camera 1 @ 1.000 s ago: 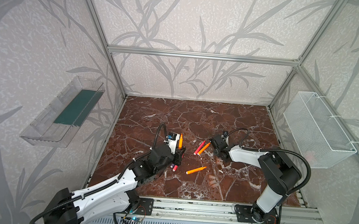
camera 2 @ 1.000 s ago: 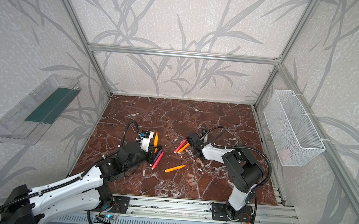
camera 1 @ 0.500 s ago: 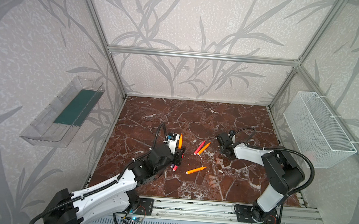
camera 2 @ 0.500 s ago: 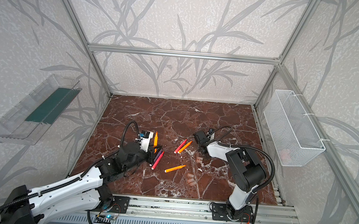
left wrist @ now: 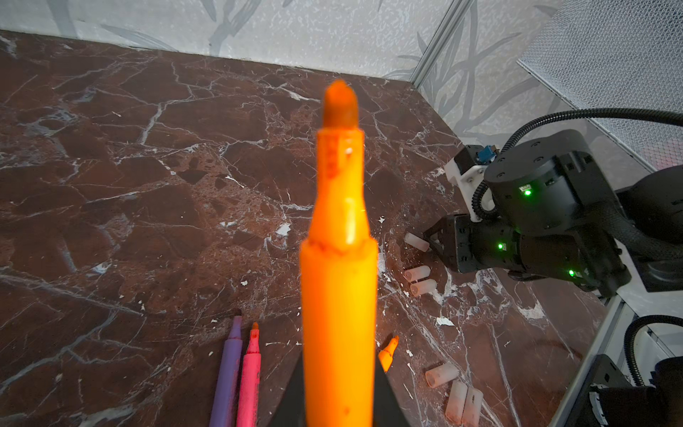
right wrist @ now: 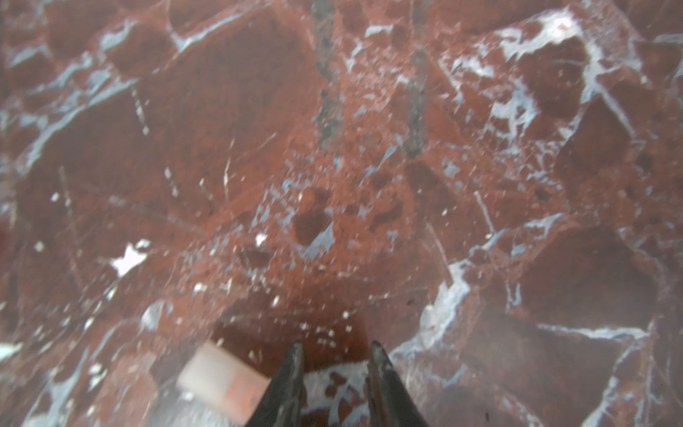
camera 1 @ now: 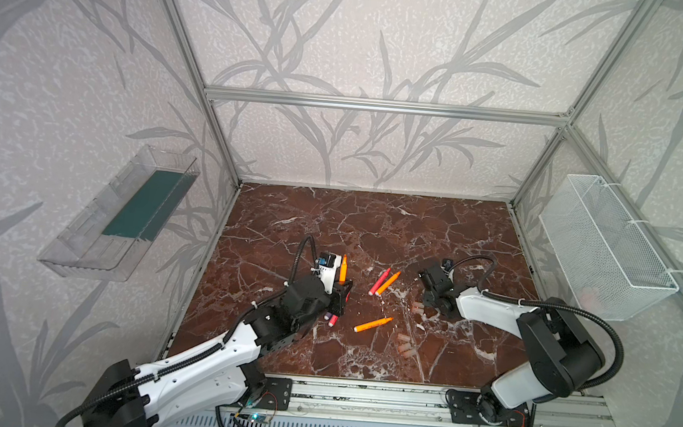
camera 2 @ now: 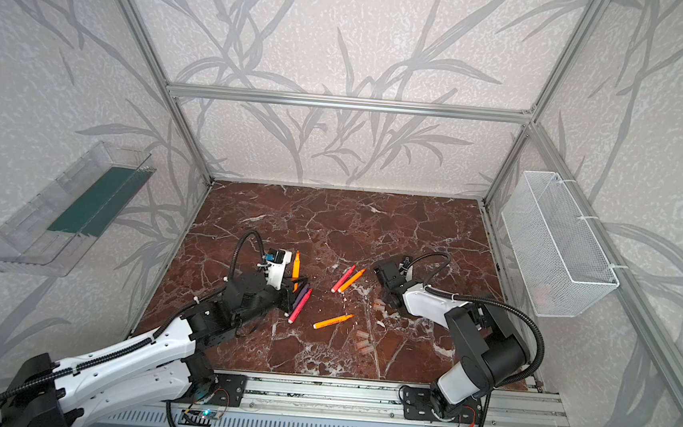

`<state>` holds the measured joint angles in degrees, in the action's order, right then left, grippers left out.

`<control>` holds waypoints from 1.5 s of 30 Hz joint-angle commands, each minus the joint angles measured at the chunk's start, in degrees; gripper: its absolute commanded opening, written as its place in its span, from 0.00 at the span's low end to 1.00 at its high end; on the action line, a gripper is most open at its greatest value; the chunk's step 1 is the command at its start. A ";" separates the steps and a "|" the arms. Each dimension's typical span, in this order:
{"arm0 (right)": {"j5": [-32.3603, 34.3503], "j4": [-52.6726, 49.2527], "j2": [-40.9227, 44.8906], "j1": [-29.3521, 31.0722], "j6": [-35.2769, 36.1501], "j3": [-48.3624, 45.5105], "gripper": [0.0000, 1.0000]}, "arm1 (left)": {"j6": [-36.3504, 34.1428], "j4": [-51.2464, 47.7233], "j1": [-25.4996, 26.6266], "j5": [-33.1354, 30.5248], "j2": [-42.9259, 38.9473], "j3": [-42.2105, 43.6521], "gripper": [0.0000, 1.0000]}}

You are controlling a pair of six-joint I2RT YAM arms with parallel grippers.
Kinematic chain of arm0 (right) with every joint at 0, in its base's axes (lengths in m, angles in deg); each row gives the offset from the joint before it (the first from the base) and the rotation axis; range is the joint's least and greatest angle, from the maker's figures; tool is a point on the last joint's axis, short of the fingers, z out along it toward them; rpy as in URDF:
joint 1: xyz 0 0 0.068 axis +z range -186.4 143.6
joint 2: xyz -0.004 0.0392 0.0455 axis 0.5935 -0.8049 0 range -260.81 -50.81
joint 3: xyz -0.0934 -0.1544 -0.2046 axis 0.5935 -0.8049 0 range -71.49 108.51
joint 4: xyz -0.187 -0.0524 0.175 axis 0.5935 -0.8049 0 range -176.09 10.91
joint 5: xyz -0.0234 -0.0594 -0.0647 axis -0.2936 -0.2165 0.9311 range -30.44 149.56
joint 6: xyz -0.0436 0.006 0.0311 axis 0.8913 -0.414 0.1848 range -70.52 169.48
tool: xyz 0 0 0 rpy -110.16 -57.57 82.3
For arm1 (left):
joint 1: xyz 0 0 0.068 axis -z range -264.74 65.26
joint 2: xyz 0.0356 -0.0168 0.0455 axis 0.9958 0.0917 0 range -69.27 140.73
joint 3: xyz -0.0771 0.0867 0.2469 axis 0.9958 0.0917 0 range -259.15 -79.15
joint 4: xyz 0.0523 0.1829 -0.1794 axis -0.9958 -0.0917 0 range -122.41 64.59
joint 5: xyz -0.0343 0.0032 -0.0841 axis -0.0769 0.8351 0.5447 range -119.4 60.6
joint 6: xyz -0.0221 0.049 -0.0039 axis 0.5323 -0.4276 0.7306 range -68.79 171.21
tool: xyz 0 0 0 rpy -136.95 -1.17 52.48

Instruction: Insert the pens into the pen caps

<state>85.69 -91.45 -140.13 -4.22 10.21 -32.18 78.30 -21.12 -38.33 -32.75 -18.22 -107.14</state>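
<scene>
My left gripper [left wrist: 340, 401] is shut on an orange pen [left wrist: 338, 258], [camera 1: 343, 269], which stands upright with its tip up. Below it a purple pen [left wrist: 229, 369] and a pink pen [left wrist: 249, 373] lie side by side. A red-pink pen [camera 1: 379, 281] and an orange pen [camera 1: 388, 283] lie together mid-floor. Another orange pen [camera 1: 373, 324] lies nearer the front. My right gripper [right wrist: 336, 355], [camera 1: 426, 301] points down at the marble, open, with only floor between its fingers. One pen cap [right wrist: 221, 380], [left wrist: 416, 242] lies just outside its finger. Two caps [left wrist: 419, 280] lie beside it and three more [camera 1: 404, 344] nearer the front.
A white wire basket [camera 1: 604, 247] hangs on the right wall. On the left wall hangs a clear plastic bin [camera 1: 123, 214]. Aluminium frame posts stand at the corners and a rail [camera 1: 359, 395] runs along the front edge of the marble floor [camera 1: 372, 225].
My right gripper has moved right, away from the red-pink and orange pair, and down beside the pen caps; its jaws have narrowed a little. The left arm has stayed still with its pen.
</scene>
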 commanded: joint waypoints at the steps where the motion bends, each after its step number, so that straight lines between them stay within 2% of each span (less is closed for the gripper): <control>1: -1.43 -2.74 2.81 1.44 -1.20 -1.38 0.31 | 0.59 -0.20 -0.19 -0.06 -1.21 0.74 0.00; 6: -4.85 -0.76 5.65 2.75 -1.12 -3.24 0.28 | 0.67 -0.35 -0.18 -0.07 -1.90 0.87 0.00; 15: -1.79 -5.03 14.25 3.13 -0.72 -3.47 0.28 | 0.58 -0.34 -0.13 -0.50 -2.10 1.01 0.00; 20: -5.93 0.00 18.21 3.35 6.43 -4.46 0.41 | 0.59 -0.15 -0.18 -0.58 -1.77 1.05 0.00; 23: -8.30 2.19 16.07 3.37 8.89 -3.54 0.42 | 0.51 -0.09 -0.18 -0.60 -1.54 1.01 0.00; 28: -9.79 1.47 7.53 3.42 10.64 1.42 0.40 | 0.42 -0.08 -0.18 -0.69 -1.14 0.91 0.00; 35: -5.01 -3.19 -3.46 3.34 9.47 8.08 0.37 | 0.27 0.03 -0.17 -0.69 -0.95 0.91 0.00; 45: -2.43 -4.58 -6.71 3.25 8.33 9.13 0.33 | 0.21 0.03 -0.15 -0.88 -0.96 0.92 0.00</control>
<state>81.30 -93.68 -146.01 -1.09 19.24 -24.27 78.30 -21.12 -38.33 -32.80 -19.21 -106.79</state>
